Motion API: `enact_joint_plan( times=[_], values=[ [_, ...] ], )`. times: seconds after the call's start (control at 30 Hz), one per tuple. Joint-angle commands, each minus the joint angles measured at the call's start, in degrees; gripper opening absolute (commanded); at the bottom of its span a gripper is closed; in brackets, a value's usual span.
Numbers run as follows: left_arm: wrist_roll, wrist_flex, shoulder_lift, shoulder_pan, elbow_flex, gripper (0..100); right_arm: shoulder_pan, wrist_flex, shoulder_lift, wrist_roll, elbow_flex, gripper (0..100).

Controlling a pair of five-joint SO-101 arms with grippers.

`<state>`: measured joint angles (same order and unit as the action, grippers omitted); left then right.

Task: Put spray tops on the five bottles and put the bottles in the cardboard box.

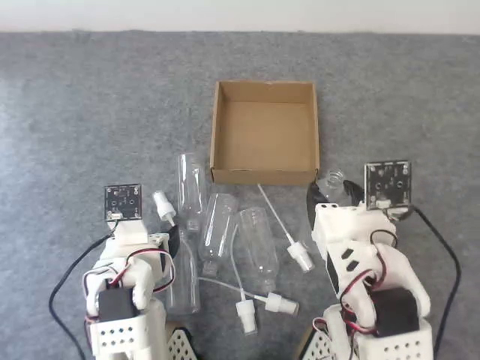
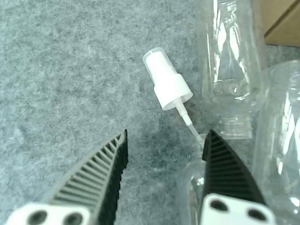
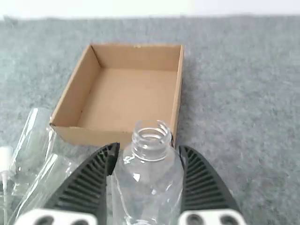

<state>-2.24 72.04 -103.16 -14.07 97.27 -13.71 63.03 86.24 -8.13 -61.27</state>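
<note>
Your right gripper (image 3: 149, 151) is clenched on a clear plastic bottle (image 3: 147, 187), with a finger pressed to each side just below its open threaded neck. The bottle sits just short of the near wall of the brown cardboard box (image 3: 133, 93), outside it. Your left gripper (image 2: 168, 136) has its fingers spread wide with nothing between them. It hovers over a white spray top (image 2: 166, 84) lying on the grey carpet (image 2: 70, 70), whose thin tube points at the mouth of a second clear bottle (image 2: 190, 187). From above, you see four loose bottles (image 1: 217, 225) lying between the arms, short of the box, and three more spray tops (image 1: 300, 256) near them.
</note>
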Motion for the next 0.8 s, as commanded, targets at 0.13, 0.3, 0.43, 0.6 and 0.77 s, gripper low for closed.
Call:
enact_joint_plan(
  times=[0.13, 0.3, 0.43, 0.6, 0.77],
  values=[
    [0.0, 0.26, -1.32, 0.09, -0.75, 25, -0.66, -9.63, 5.93, -0.62, -7.74, 0.7],
    [0.18, 0.26, -1.32, -0.35, -0.75, 25, -0.66, -10.59, 10.33, -0.62, -10.64, 0.7],
    [0.44, -0.18, -1.41, 0.09, -1.45, 25, -0.66, -10.77, 14.64, -0.62, -13.63, 0.7],
    [0.44, 0.18, -1.41, -0.53, -8.48, 25, -0.66, -11.47, 17.98, -0.62, -16.09, 0.7],
    [0.44, -1.93, -1.41, -0.44, -13.93, 25, -0.13, -11.38, 17.8, -0.7, -16.18, 0.7]
  ],
)
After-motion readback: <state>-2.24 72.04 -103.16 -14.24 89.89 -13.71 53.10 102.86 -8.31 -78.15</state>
